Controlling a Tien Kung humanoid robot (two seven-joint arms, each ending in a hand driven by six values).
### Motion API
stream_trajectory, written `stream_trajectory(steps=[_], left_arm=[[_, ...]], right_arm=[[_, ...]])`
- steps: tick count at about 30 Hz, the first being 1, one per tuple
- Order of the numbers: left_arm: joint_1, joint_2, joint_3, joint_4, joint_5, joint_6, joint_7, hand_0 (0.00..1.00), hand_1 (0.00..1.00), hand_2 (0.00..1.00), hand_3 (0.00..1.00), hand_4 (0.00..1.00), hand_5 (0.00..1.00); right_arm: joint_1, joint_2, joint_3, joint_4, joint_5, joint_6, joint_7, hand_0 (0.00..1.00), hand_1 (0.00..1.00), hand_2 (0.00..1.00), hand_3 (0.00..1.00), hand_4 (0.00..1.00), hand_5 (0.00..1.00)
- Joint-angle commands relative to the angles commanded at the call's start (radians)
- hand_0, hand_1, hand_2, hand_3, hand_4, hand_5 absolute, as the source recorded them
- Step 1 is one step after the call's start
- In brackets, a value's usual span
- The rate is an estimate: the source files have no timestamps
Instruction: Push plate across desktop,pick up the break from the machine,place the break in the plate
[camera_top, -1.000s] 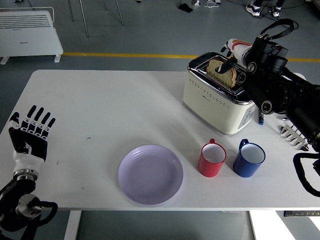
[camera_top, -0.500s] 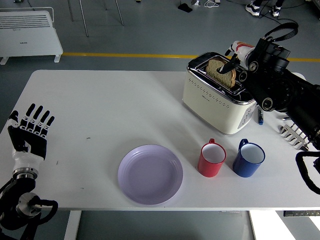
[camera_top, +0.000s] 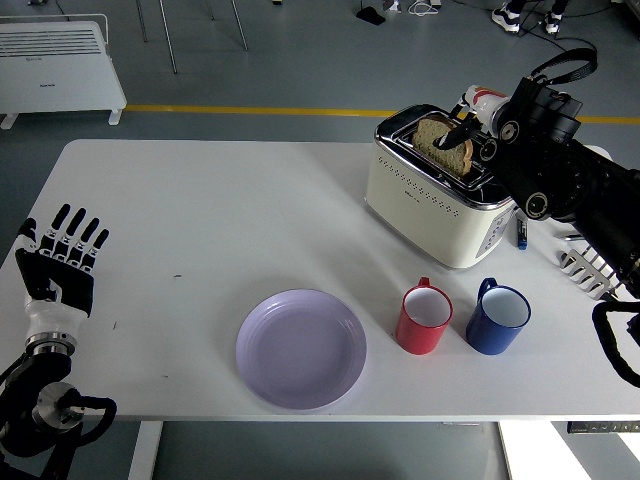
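Observation:
A cream toaster (camera_top: 430, 205) stands at the back right of the white table (camera_top: 200, 220). A brown slice of bread (camera_top: 438, 146) sticks up out of its slot. My right hand (camera_top: 459, 131) reaches in from the right, and its black fingers pinch the slice's top right edge. The slice still sits in the slot. A lavender plate (camera_top: 300, 348) lies empty near the front edge, left of the mugs. Over the table's left edge, my left hand (camera_top: 58, 262) is held up with its fingers spread and holds nothing.
A red mug (camera_top: 425, 318) and a blue mug (camera_top: 497, 318) stand side by side in front of the toaster, right of the plate. A metal fork-like rack (camera_top: 586, 268) and a blue pen (camera_top: 521, 236) lie behind them, right of the toaster.
My right hand's fingers have stayed about where they were at the top of the slice. Bread, plate and left hand have stayed where they were.

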Motion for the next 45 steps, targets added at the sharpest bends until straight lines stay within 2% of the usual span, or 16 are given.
stream_trajectory(steps=[1,6,7,18,19,24,25,30,31,45], left_arm=[[-0.002,0.000,-0.002,0.000,0.000,0.000,0.000,0.746,0.766,0.801,0.776,0.573,0.998],[0.000,0.000,-0.002,0.000,-0.001,-0.001,-0.001,0.746,0.766,0.801,0.776,0.573,0.998],[0.001,0.000,-0.001,0.001,-0.002,-0.001,-0.001,0.745,0.766,0.803,0.776,0.573,0.998],[-0.012,0.000,-0.007,0.002,0.000,0.001,-0.003,0.744,0.766,0.801,0.776,0.573,0.998],[-0.012,0.000,-0.007,0.003,0.000,0.001,-0.003,0.743,0.766,0.802,0.779,0.574,0.998],[-0.014,0.000,-0.007,0.004,0.001,0.001,-0.006,0.743,0.766,0.802,0.779,0.574,0.998],[-0.015,0.000,-0.007,0.003,0.002,0.002,-0.007,0.741,0.765,0.802,0.778,0.576,0.998],[-0.018,0.000,-0.012,0.005,0.001,0.002,-0.005,0.741,0.765,0.802,0.778,0.576,0.998],[-0.018,0.000,-0.015,0.006,0.001,0.002,-0.005,0.741,0.765,0.802,0.780,0.578,0.998],[-0.003,0.000,0.000,0.014,0.005,0.003,-0.006,0.741,0.764,0.804,0.783,0.578,0.998]], right_arm=[[0.002,0.000,0.000,-0.002,0.003,-0.003,0.002,0.572,0.611,0.603,0.694,0.757,0.391],[0.002,0.000,-0.006,-0.003,0.005,-0.010,0.004,0.572,0.611,0.603,0.694,0.757,0.391],[0.002,0.000,-0.009,-0.003,0.006,-0.010,0.002,0.494,0.555,0.559,0.635,0.681,0.348],[0.003,0.000,-0.042,-0.008,0.027,-0.026,0.000,0.483,0.547,0.551,0.622,0.649,0.337],[0.003,0.000,-0.044,-0.007,0.028,-0.030,0.001,0.475,0.539,0.542,0.611,0.605,0.282],[0.005,0.000,-0.052,-0.009,0.037,-0.042,0.007,0.475,0.539,0.542,0.611,0.605,0.282],[0.005,0.000,-0.054,-0.010,0.040,-0.042,0.008,0.441,0.511,0.515,0.563,0.540,0.228],[0.011,0.000,-0.060,-0.022,0.050,-0.040,0.012,0.441,0.511,0.515,0.563,0.540,0.228],[0.009,0.000,-0.065,-0.021,0.053,-0.041,0.014,0.378,0.458,0.482,0.518,0.517,0.207],[-0.012,0.000,-0.087,-0.015,0.070,-0.047,0.026,0.348,0.429,0.464,0.500,0.494,0.184]])
